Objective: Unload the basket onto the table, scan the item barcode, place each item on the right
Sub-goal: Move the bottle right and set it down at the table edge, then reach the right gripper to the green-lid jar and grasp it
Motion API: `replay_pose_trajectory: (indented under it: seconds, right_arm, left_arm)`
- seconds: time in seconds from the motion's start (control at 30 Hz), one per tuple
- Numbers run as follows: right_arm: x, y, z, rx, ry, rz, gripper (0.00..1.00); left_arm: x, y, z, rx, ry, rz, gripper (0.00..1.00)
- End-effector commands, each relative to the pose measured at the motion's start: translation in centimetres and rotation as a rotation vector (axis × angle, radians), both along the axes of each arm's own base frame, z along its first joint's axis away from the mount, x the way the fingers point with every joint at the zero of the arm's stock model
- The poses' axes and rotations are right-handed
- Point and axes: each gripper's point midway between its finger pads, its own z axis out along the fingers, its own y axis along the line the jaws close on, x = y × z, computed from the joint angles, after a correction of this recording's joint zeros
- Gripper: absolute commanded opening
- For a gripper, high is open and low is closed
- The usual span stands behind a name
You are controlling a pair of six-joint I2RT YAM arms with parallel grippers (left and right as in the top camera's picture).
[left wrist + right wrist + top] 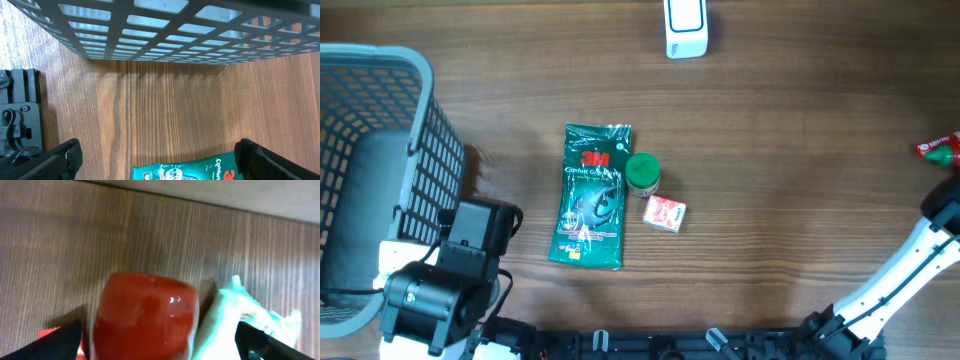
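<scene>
The basket [432, 150] fills the bench's [800, 200] left edge, likely as the bin for finished goods. The left gripper [157, 155] hangs just beside its wall with jaws wide and nothing between them; it looks parked, out of the way.

The green pack [592, 195] lies flat mid-bench, with the jar [642, 172] touching its right side and the box [665, 213] just beside the jar. These seem to be waiting their turn. The scanner [685, 28] stands at the far edge, well apart from all of them.

The red item [940, 148] lies at the right edge, far from the scanner. The right gripper [157, 340] straddles it, jaws wide, with a gap on each side, so it grips nothing. I judge the item either just set down or about to be picked up; which, I cannot tell.

Close up, the item is glossy, rounded and red, with a crinkled white-and-green wrapper end at its side. No barcode shows on it.
</scene>
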Motion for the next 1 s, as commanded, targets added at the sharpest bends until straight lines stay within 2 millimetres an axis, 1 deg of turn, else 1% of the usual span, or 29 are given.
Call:
replay_pose_trajectory:
  seconds: [0.0,0.03,0.07,0.1,0.13,0.17,0.2,0.23,0.27,0.3,0.33,0.37,0.43,0.47,0.53,0.57,0.63,0.67,0.7,0.73,0.77,0.83,0.87,0.9,0.93,0.97]
  right_arm:
    - [2.1,0.8,3.8,0.042,-0.175,0.044,0.99]
    - [2.6,1.0,4.9,0.038,-0.204,0.054,0.99]
    - [3.5,1.6,7.2,0.034,-0.269,0.081,0.99]
    - [5.1,3.3,11.0,0.046,-0.38,0.139,1.0]
    - [5.9,4.4,13.0,0.058,-0.435,0.174,1.0]
    - [6.9,6.8,16.2,0.091,-0.522,0.238,0.99]
    - [7.4,8.3,17.9,0.113,-0.566,0.275,1.0]
    - [7.9,10.2,19.7,0.14,-0.615,0.322,0.99]
    - [8.6,13.6,22.3,0.188,-0.674,0.397,0.99]
    - [8.9,16.2,23.9,0.221,-0.699,0.447,1.0]
    - [8.9,18.2,24.9,0.237,-0.702,0.481,0.99]
    - [8.8,21.3,25.8,0.261,-0.683,0.536,0.99]
    - [8.6,25.6,26.4,0.298,-0.638,0.63,0.99]
    - [8.5,28.4,26.2,0.335,-0.6,0.685,1.0]
    - [7.9,33.7,25.1,0.435,-0.52,0.766,0.99]
    - [7.2,37.3,24.3,0.508,-0.461,0.811,1.0]
    - [6.1,42.4,23.5,0.599,-0.387,0.852,1.0]
    - [6.0,44.6,23.3,0.629,-0.375,0.866,1.0]
    - [5.8,47.8,23.3,0.67,-0.361,0.91,1.0]
    - [5.5,49.9,23.2,0.688,-0.348,0.929,1.0]
    - [5.3,52.7,23.0,0.698,-0.33,0.971,1.0]
    - [4.5,57.3,22.0,0.675,-0.275,1.086,1.0]
    - [4.2,59.0,21.1,0.626,-0.233,1.148,1.0]
    - [3.9,60.3,20.2,0.562,-0.19,1.221,1.0]
    - [3.4,61.8,19.0,0.495,-0.135,1.295,1.0]
    - [2.6,63.7,17.2,0.439,-0.069,1.365,1.0]
  left_arm:
    - [-0.1,0.2,0.1,0.009,-0.003,0.007,1.0]
    - [-0.1,0.2,0.1,0.009,-0.003,0.007,1.0]
    - [-0.1,0.2,0.1,0.009,-0.003,0.007,1.0]
    - [-0.1,0.2,0.1,0.009,-0.003,0.007,1.0]
    - [-0.1,0.2,0.1,0.009,-0.003,0.007,1.0]
    - [-0.1,0.2,0.1,0.009,-0.003,0.007,1.0]
    - [-0.1,0.2,0.1,0.009,-0.003,0.007,1.0]
    - [-0.1,0.2,0.1,0.009,-0.003,0.007,1.0]
    - [-0.1,0.2,0.1,0.009,-0.003,0.007,1.0]
    - [-0.1,0.2,0.1,0.009,-0.003,0.007,1.0]
    - [0.0,0.2,0.1,0.009,-0.004,0.007,1.0]
    - [-0.1,0.2,0.1,0.009,-0.003,0.007,1.0]
    - [-0.1,0.2,0.1,0.009,-0.003,0.007,1.0]
    - [-0.1,0.2,0.1,0.009,-0.003,0.007,1.0]
    - [-0.1,0.2,0.1,0.009,-0.003,0.007,1.0]
    - [-0.1,0.2,0.1,0.009,-0.003,0.007,1.0]
    - [-0.1,0.2,0.1,0.009,-0.003,0.007,1.0]
    - [-0.1,0.2,0.1,0.009,-0.003,0.007,1.0]
    - [-0.1,0.2,0.1,0.009,-0.003,0.007,1.0]
    - [-0.1,0.2,0.1,0.009,-0.003,0.007,1.0]
    - [0.0,0.2,0.1,0.009,-0.004,0.007,1.0]
    - [-0.1,0.2,0.1,0.009,-0.003,0.007,1.0]
    - [-0.1,0.2,0.1,0.009,-0.003,0.007,1.0]
    - [-0.1,0.2,0.1,0.009,-0.003,0.007,1.0]
    - [-0.1,0.2,0.1,0.009,-0.003,0.007,1.0]
    - [-0.1,0.2,0.1,0.009,-0.003,0.007,1.0]
